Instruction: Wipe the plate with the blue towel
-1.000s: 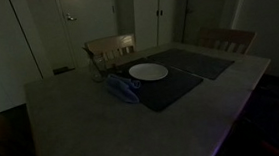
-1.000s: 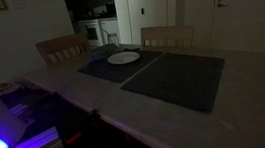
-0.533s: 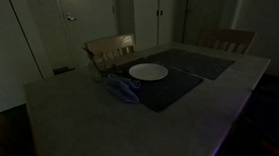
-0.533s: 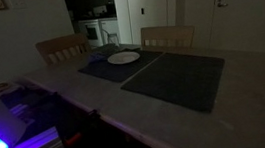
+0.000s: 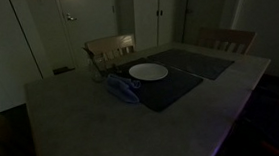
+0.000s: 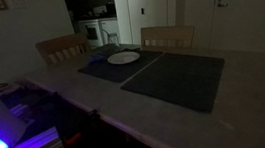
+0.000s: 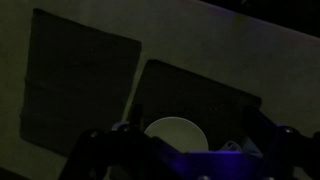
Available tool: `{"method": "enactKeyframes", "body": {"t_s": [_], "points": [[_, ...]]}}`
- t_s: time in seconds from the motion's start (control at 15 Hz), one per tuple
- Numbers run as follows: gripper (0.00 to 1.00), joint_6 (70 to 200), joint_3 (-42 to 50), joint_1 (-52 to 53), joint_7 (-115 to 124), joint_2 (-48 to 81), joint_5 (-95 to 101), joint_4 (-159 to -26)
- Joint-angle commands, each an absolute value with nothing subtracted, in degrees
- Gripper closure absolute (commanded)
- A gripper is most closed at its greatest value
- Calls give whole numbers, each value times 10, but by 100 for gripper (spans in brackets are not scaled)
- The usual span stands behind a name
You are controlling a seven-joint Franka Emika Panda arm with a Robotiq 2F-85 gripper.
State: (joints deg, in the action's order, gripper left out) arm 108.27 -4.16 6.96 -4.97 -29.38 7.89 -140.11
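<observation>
Blue towel (image 5: 121, 88) is lying crumpled at the plate's (image 5: 148, 72) 8 o'clock, on the dark placemat's (image 5: 177, 88) edge. Gripper (image 7: 185, 152) is hovering way overhead, jaws spread wide, holding nothing. I'm guessing nothing's done yet: grabbing and wiping are both pending.

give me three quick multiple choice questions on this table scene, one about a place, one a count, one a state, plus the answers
1. Where on the table does the plate sit?
A) on a dark placemat
B) off the mats, at the table's edge
C) on top of a second plate

2. How many dark placemats are there?
A) one
B) two
C) four

3. How do the fingers stand?
A) shut tight on nothing
B) shut on the plate
C) open, holding nothing

Answers:
1 A, the plate rests on a mat, beside the blue towel.
2 B, both exterior views show two mats side by side.
3 C, the wrist view shows them wide apart and empty.
</observation>
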Motion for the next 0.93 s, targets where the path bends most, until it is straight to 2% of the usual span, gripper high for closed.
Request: {"method": "enactKeyframes", "body": {"t_s": [0.0, 0.87], "points": [[0, 1141, -49, 75, -58, -214, 79, -1377], [0, 1333, -83, 95, -60, -27, 83, -1316]]}}
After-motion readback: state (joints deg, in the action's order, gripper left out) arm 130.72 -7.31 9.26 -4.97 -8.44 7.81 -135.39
